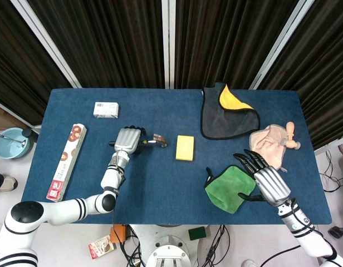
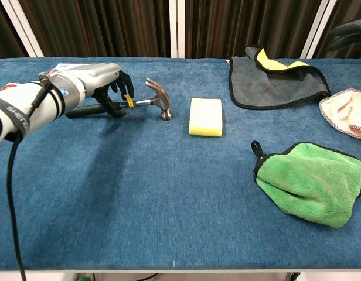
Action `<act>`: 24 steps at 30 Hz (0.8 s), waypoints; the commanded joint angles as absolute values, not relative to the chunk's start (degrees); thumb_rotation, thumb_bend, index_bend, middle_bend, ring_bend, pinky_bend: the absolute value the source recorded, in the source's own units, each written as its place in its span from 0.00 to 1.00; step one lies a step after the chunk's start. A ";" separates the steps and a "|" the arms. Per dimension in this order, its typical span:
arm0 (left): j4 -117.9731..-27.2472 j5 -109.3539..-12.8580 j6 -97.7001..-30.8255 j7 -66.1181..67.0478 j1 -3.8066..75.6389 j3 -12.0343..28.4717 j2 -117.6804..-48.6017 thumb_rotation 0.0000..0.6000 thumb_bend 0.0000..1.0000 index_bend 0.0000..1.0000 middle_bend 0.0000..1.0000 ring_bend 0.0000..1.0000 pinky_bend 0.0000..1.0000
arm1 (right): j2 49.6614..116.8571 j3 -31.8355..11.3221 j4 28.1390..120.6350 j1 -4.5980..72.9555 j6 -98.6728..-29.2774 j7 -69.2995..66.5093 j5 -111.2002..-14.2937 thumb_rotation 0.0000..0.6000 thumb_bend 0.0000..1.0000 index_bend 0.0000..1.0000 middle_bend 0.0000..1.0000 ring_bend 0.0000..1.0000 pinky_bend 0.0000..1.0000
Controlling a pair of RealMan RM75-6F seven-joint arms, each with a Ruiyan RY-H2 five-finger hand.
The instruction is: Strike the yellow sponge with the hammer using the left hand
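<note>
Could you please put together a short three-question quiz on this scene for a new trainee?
1. True or false: the hammer lies on the table, its head toward the yellow sponge.
2. Which item is nearest the right hand? A) green cloth B) white box C) the sponge
3. Fill in: the left hand is over the hammer's ____.

Key: 1 true; 2 A; 3 handle.
</note>
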State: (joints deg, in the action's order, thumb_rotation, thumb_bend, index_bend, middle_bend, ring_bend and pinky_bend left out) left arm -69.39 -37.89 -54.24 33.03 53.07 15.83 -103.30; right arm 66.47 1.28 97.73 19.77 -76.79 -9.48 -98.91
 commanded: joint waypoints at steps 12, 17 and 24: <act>-66.91 -38.67 -53.89 34.20 53.87 15.21 -105.79 1.00 0.36 0.38 0.40 0.30 0.33 | 66.74 1.34 96.94 19.63 -76.92 -10.71 -98.63 1.00 0.04 0.00 0.10 0.00 0.10; -67.37 -39.19 -54.04 34.47 53.97 15.28 -105.92 1.00 0.37 0.38 0.40 0.30 0.33 | 66.85 1.34 96.80 19.70 -76.79 -10.97 -98.60 1.00 0.04 0.00 0.10 0.00 0.10; -66.42 -39.18 -54.32 35.32 54.41 15.58 -106.69 1.00 0.37 0.40 0.42 0.31 0.34 | 66.75 1.37 96.84 19.63 -76.89 -11.12 -98.60 1.00 0.04 0.00 0.10 0.00 0.10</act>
State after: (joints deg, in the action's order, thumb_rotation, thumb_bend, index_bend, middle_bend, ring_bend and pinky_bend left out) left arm -66.59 -39.21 -54.22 35.19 54.31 15.54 -106.55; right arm 66.76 1.37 96.84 19.64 -76.89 -11.12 -98.60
